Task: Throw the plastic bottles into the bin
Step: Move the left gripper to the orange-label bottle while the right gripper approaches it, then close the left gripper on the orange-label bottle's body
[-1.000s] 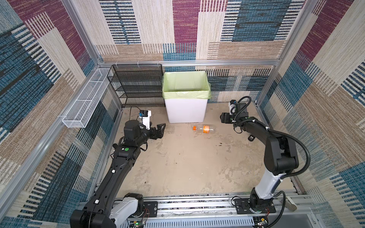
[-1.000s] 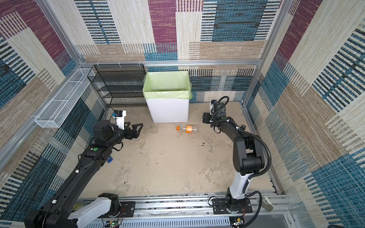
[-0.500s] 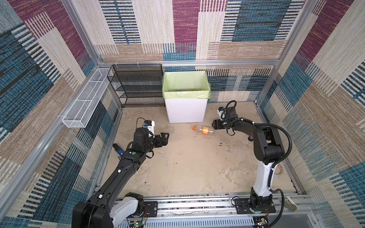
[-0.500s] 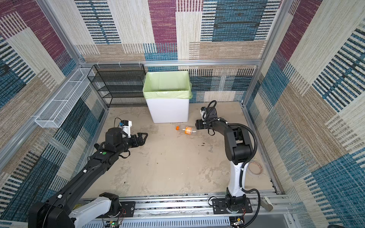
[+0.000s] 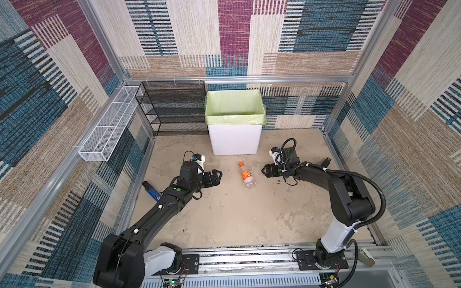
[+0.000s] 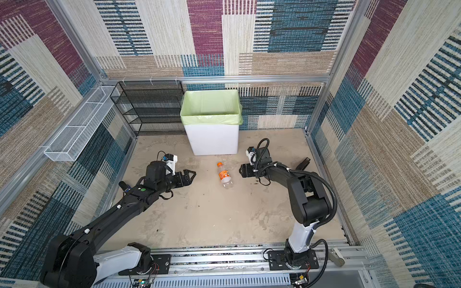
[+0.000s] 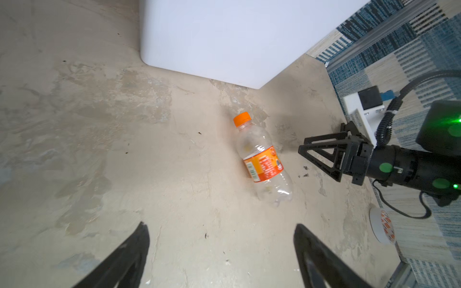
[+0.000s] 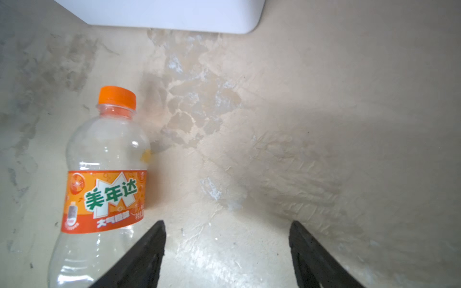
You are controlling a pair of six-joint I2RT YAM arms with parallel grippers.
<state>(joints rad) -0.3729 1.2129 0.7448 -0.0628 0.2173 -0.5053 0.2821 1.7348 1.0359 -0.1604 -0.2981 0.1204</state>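
One plastic bottle (image 5: pixel 245 175) (image 6: pixel 224 175), clear with an orange cap and orange label, lies on the floor in front of the bin (image 5: pixel 234 139) (image 6: pixel 212 139), its cap pointing at the bin. The bin is white with a light green bag. My left gripper (image 5: pixel 219 177) (image 7: pixel 220 225) is open and low, a short way left of the bottle (image 7: pixel 262 159). My right gripper (image 5: pixel 264 172) (image 8: pixel 227 223) is open just right of it. The bottle (image 8: pixel 104 179) lies outside the jaws, beside one finger. Nothing is held.
A black mesh rack (image 5: pixel 174 109) stands left of the bin, with a white wire basket (image 5: pixel 107 129) on the left wall. A blue-and-black device (image 5: pixel 152 192) lies by the left arm and a black stick gadget (image 5: pixel 325 162) by the right wall. A tape roll (image 7: pixel 381 227) lies near the right arm.
The bottle has turned from lying crosswise to cap toward the bin and shifted nearer the front. My right gripper came down beside it. My left gripper lowered and moved toward the middle.
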